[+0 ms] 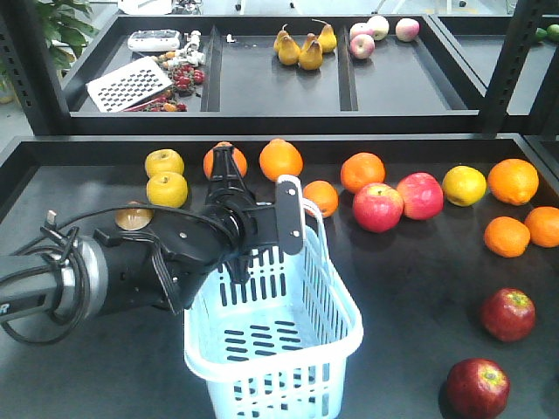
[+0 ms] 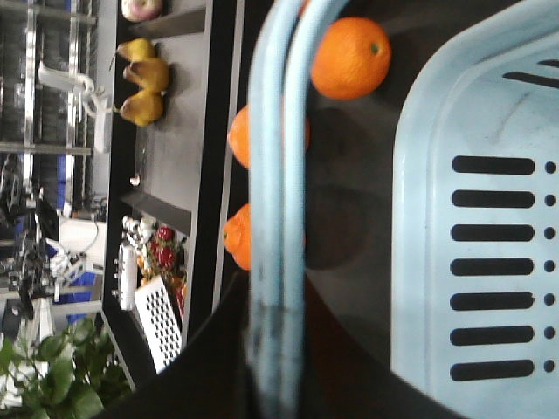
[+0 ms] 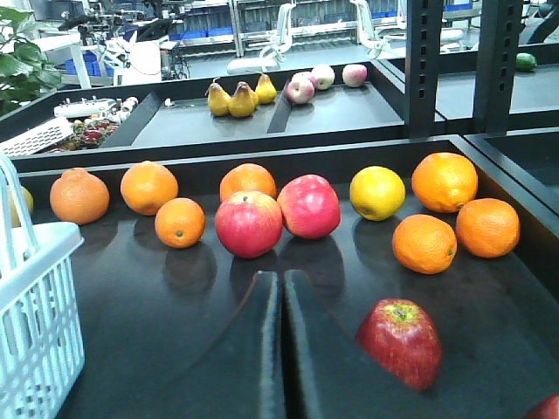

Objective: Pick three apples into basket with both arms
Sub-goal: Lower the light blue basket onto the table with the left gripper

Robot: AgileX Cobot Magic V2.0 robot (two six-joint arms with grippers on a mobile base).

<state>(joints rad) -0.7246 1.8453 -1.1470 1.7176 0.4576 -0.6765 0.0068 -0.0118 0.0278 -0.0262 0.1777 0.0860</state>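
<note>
The left arm (image 1: pixel 105 279) reaches in from the left edge, and the left claw (image 1: pixel 258 202) hangs over the back left corner of the pale blue basket (image 1: pixel 341 340). The claw sits right at the basket's thin handle (image 1: pixel 313 218). In the left wrist view that handle runs as a blur straight down the middle. The fingers are clamped on it. Just left of this claw lie 2 yellow fruits (image 1: pixel 166 177). Just behind it are 2 oranges (image 1: pixel 280 160).

Well to the right of the left claw and of the basket, 2 dark red apples (image 1: pixel 507 314) rest on the black table (image 1: pixel 410 288), near each other but apart.

The right claw (image 3: pixel 280 278) has its fingers drawn together, with only a thin slit between them and nothing in it. 1 dark apple lies just to the right of its tips, and the other shows only at the bottom right corner. Ahead of this claw, 2 pinkish-red apples (image 3: pixel 249 224) touch each other. The basket stands far to its left.
</note>
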